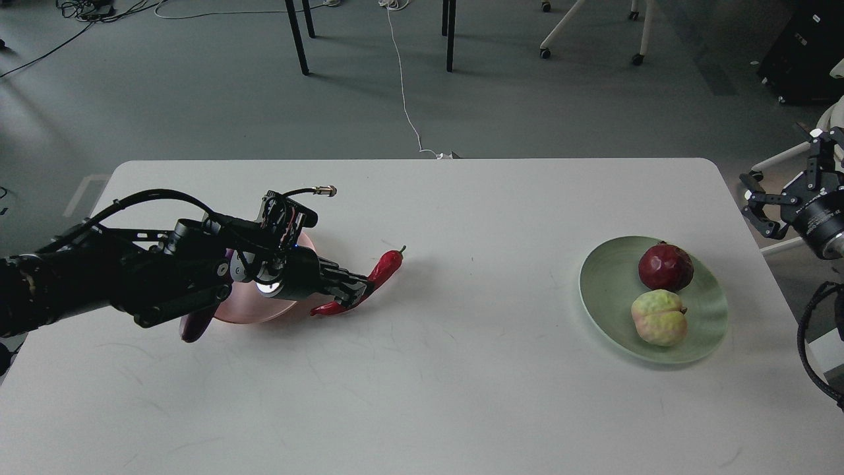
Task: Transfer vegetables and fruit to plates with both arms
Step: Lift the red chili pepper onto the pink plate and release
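A white rectangular bench point(422, 369) with rounded corners carries a pale green round plastic plate point(603, 290) toward its right side, well apart from a pink round plastic plate point(247, 310) on the left. Just right of the pink plate lies a curved red chili pepper point(386, 267) with a green stem. A glossy purple eggplant's point(194, 326) end shows at that plate's near-left rim.

Soft, even overhead light fills the scene, cool and slightly dim. The matte white rectangular table point(422, 369) reads pale grey with no hard glare. Shadows are faint and diffuse: a soft one sits under the round pale green plastic plate point(603, 290), another beneath the black jointed left arm point(132, 277). Focus is fairly sharp throughout; the table edges bow slightly.
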You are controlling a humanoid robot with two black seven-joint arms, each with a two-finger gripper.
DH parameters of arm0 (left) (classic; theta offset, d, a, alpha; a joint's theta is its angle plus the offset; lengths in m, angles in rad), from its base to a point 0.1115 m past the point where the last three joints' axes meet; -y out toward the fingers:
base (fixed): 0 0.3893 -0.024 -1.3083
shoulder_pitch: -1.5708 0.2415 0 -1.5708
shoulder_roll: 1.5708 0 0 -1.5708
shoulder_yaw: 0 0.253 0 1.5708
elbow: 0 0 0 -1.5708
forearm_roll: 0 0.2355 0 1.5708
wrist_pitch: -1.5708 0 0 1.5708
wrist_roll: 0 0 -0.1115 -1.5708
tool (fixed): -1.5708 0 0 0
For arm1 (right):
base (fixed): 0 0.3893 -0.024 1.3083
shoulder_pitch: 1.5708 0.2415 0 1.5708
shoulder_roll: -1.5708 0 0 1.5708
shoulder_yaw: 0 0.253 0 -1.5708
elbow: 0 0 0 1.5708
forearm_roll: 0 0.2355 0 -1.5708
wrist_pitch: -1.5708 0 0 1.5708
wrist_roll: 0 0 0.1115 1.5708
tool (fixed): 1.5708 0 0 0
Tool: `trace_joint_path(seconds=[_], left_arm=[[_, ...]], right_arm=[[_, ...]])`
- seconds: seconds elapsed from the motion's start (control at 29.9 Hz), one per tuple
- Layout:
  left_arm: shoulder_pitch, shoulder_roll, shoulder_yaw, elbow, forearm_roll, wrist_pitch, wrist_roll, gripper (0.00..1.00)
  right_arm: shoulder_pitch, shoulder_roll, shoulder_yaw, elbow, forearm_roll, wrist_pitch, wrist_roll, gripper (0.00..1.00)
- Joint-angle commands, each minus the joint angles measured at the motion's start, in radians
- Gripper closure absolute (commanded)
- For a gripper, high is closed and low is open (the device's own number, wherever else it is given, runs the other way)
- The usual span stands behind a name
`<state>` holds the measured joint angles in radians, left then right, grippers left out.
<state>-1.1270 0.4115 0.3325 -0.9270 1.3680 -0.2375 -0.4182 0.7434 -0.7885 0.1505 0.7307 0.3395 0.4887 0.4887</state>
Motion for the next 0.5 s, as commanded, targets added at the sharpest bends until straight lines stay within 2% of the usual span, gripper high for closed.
trace_joint_path(seconds=[0.0, 0.13, 0.3, 0.47], left_arm=[[-0.051, 0.038, -0.007, -0.044, -0.049, -0.002, 0.002, 0.83], [-0.089, 0.118, -0.01, -0.096, -0.115, -0.002, 0.007, 0.83], [-0.08, 0.236, -0.039, -0.145, -0.15, -0.006, 0.021, 0.82], [-0.028, 0.335, -0.041, -0.184, -0.197, -0.022, 0.067, 0.82]], right_arm=[[-0.001, 0.0, 0.0, 0.001, -0.001, 0.0, 0.0, 0.03], [-0.006, 0.002, 0.0, 0.001, -0.001, 0.0, 0.0, 0.03], [-0.006, 0.008, -0.002, 0.001, -0.001, 0.0, 0.0, 0.03], [-0.006, 0.017, 0.0, 0.007, -0.001, 0.0, 0.0, 0.03]])
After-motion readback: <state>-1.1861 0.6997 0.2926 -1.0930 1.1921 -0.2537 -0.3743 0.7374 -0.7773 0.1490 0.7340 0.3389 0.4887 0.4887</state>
